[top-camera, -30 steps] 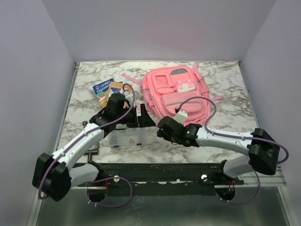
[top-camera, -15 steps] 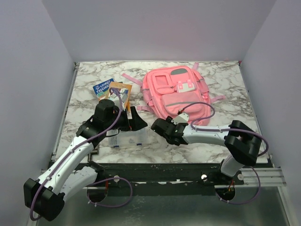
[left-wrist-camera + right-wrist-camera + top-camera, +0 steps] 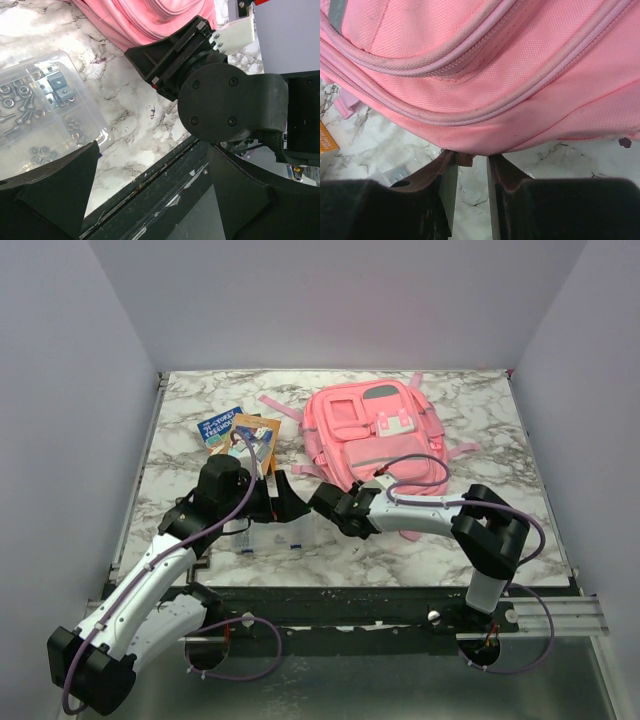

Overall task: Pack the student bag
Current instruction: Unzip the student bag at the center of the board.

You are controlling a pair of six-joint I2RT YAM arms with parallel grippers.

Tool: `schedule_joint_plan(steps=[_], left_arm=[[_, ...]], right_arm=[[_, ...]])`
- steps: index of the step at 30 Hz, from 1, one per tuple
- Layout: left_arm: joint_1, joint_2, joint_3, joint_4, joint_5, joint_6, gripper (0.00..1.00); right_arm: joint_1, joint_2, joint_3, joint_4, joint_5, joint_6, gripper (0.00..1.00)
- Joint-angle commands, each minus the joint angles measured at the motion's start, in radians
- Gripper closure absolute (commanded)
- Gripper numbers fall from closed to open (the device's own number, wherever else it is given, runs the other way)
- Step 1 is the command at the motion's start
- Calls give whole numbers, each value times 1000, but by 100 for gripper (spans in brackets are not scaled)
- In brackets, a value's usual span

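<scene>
Right fingers (image 3: pixel 427 200) moved left to student bag (image 3: pixel 375 435) edge | clear box (image 3: pixel 280 538) beside

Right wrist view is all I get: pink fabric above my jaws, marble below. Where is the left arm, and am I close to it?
Observer: Very close. From the top camera, the left gripper hovers just left of the right gripper, over the right end of a clear plastic box of nuts and screws.
Operator: Is the left one carrying anything?
Observer: No. Its own wrist camera shows its jaws wide open with nothing between them.
Operator: Anything out there not yet packed?
Observer: Two books, one blue and one orange, lie left of the student bag, outside it.
</scene>
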Motion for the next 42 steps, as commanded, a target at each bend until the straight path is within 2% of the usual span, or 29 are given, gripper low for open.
schedule_joint_plan(steps=[1,6,9,14,18,20,25,28,35,42], left_arm=[[14,0,4,-16,-12,6,9],[31,34,11,1,-1,-49,10],[39,62,4,42,6,-90,11],[58,156,-32,175,80,-223,13],[55,319,-24,345,187,-338,10],[43,427,24,386,212,-368,10],[10,678,188,427,221,-436,18],[-15,776,260,427,206,-460,18],[-77,903,352,431,173,-488,19],[-83,951,352,431,119,-488,35]], right_arm=[[-8,24,18,-112,89,56,74],[-9,-23,-36,-47,94,-50,100],[-9,-83,-88,22,99,-163,100],[-9,-232,-190,254,5,-531,100],[-10,-346,-308,451,-126,-745,100],[-13,-373,-332,485,-173,-793,100],[-19,-412,-369,522,-215,-860,100],[-22,-440,-382,523,-213,-878,100],[-28,-496,-428,540,-232,-908,100],[-33,-508,-454,564,-244,-909,100]])
